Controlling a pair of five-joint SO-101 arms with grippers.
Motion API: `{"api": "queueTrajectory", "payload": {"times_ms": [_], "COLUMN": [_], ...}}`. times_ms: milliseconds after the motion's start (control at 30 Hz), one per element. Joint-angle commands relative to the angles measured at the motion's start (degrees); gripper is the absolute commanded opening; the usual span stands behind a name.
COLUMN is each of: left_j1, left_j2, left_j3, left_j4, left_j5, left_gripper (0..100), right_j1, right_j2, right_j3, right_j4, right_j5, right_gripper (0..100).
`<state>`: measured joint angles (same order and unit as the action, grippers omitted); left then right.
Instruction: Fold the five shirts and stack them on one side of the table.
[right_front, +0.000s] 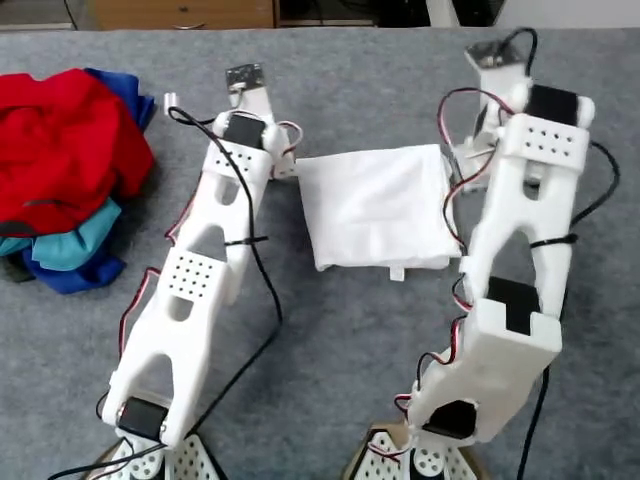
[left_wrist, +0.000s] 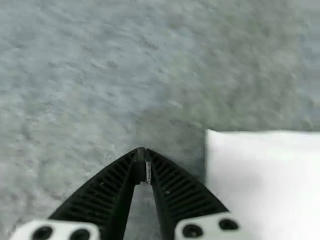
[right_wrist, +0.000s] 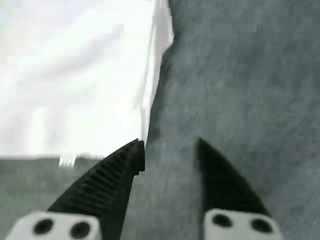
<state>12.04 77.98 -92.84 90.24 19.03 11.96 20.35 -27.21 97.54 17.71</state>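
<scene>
A white shirt lies flat in the middle of the table, folded into a neat square. Well apart, at the left edge, a crumpled red shirt sits on a teal shirt and a blue shirt in a messy pile.

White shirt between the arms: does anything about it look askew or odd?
Mostly neat. The white shirt is folded but sits slightly skewed, and a small tab pokes out from its near edge. The other shirts lie in a crumpled pile.
</scene>
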Motion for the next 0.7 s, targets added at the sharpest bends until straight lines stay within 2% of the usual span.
{"api": "queueTrajectory", "payload": {"times_ms": [0,100,333,500,667], "left_j1": [-4.40,-5.45,-5.54,-5.54,-5.63], "left_j2": [-1.36,-1.36,-1.27,-1.27,-1.01], "left_j3": [-3.08,-3.08,-3.08,-3.08,-2.99], "left_j4": [-0.53,-0.53,-0.97,-1.05,-3.08], "left_j5": [-0.44,-0.35,-0.44,-0.44,-0.44], "left_gripper": [2,2,2,2,2], "right_j1": [0.92,0.31,-7.34,-9.98,-9.45], "right_j2": [-0.66,-1.36,-2.77,-2.42,3.03], "right_j3": [1.36,10.15,30.73,34.68,32.92], "right_j4": [4.40,-0.70,-23.65,-32.97,-33.49], "right_j5": [-0.97,-4.66,-12.92,-16.35,-16.00], "right_gripper": [28.8,28.9,29.0,28.9,28.5]}}
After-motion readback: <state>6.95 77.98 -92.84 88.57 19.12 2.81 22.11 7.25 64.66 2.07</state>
